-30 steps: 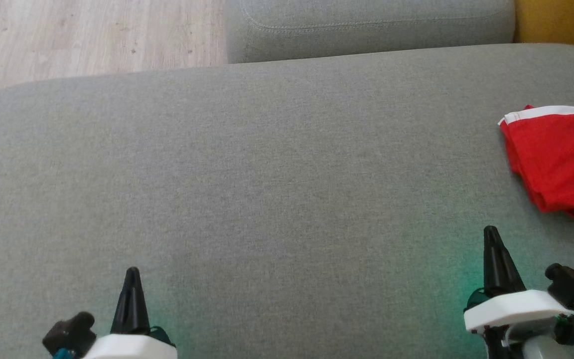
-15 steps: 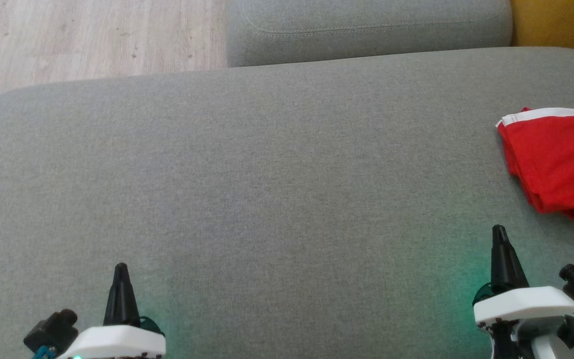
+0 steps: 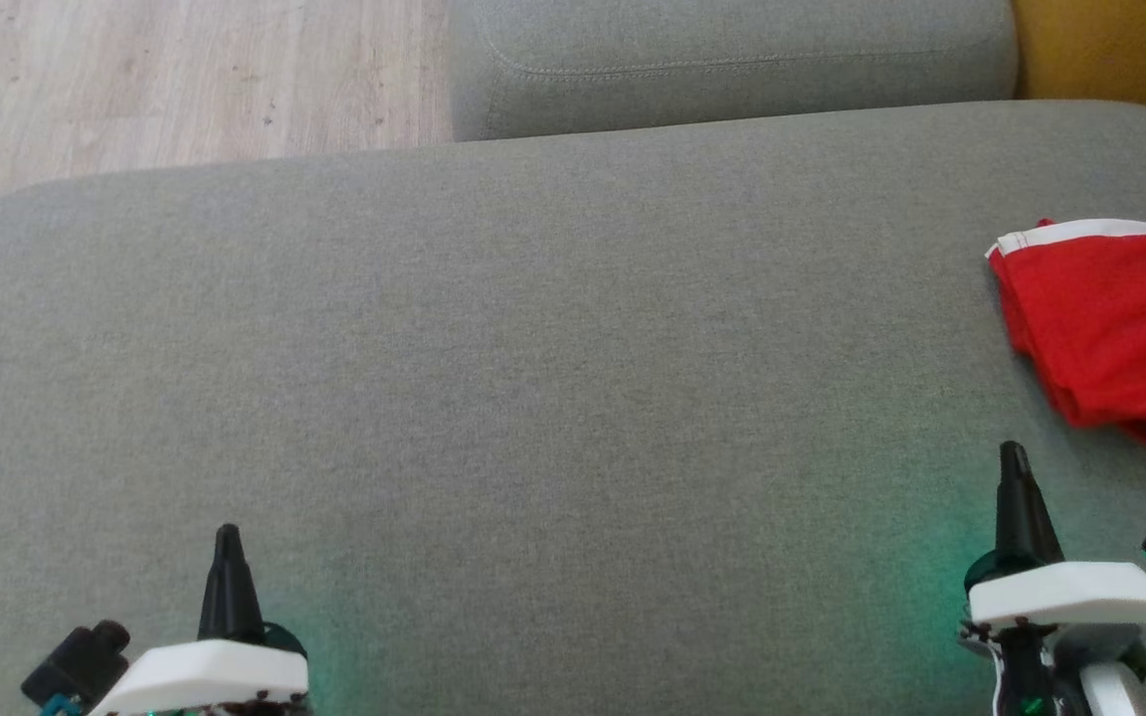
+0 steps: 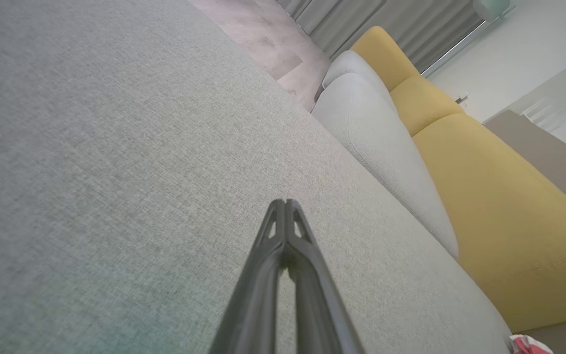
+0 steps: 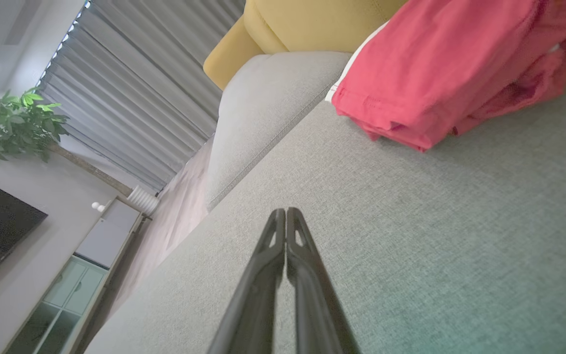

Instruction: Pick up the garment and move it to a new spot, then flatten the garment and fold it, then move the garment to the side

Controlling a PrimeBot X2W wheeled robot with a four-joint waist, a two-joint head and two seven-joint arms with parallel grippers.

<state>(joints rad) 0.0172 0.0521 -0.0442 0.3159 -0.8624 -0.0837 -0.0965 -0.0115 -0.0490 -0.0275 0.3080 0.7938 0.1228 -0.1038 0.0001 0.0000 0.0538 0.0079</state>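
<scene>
On the right side of the grey sofa seat (image 3: 533, 348), the red garment (image 3: 1110, 328) lies as a folded stack of layers. A white-trimmed edge runs along its far side, and the head view's right border cuts part of it off. Seen from the right wrist, its folded hems face the camera and the bundle rests flat on the seat fabric.

The right gripper (image 3: 1014, 455) sits at the lower right of the head view. Its two dark fingers are pressed together into one point with nothing between them. It is near the garment's near edge but clearly apart from it, with bare grey fabric in the gap.

The left gripper (image 3: 228, 535) sits at the lower left, well apart from the garment. Its fingers are likewise closed tip to tip and empty. Whether either tip touches the seat cannot be told.

A green glow tints the fabric beside each gripper's white base.

Beyond the seat stand a grey back cushion (image 3: 732, 60) and, to its right, a yellow cushion (image 3: 1110, 45). Pale wooden floor (image 3: 185, 80) shows at the upper left. The right wrist view also takes in grey curtains (image 5: 150, 98) and a potted plant (image 5: 22, 123).
</scene>
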